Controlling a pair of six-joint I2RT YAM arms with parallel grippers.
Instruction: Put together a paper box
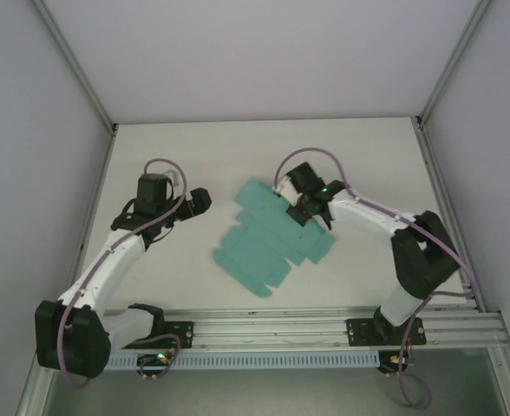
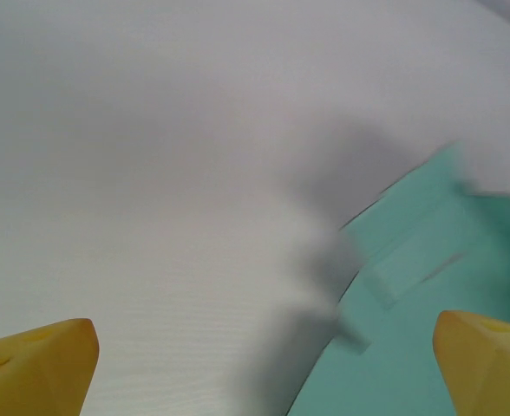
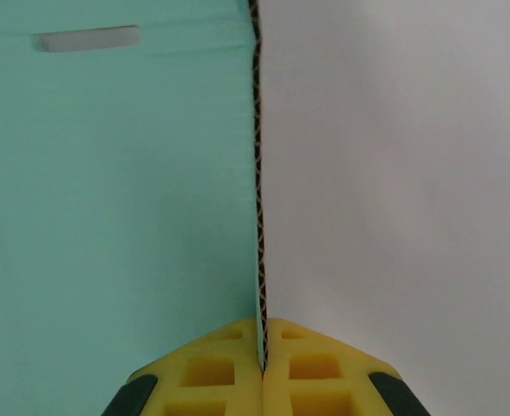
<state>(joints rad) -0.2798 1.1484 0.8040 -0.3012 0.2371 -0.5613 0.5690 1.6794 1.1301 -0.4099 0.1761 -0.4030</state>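
Note:
The paper box (image 1: 264,243) is a flat teal die-cut sheet with flaps, lying in the middle of the table. My right gripper (image 1: 293,208) is at the sheet's far right part, shut on one of its edges. In the right wrist view the yellow fingers (image 3: 229,364) pinch the corrugated edge of the card (image 3: 107,191), which stands on edge to the left. My left gripper (image 1: 200,203) is open just left of the sheet, nothing between its fingers. In the left wrist view its yellow fingertips (image 2: 38,364) stand far apart, with the teal sheet (image 2: 428,295) at the right.
The white table (image 1: 177,139) is bounded by metal frame posts and grey walls on both sides. An aluminium rail (image 1: 272,325) runs along the near edge, where the arm bases are bolted. A narrow slot (image 3: 88,39) is cut in the card.

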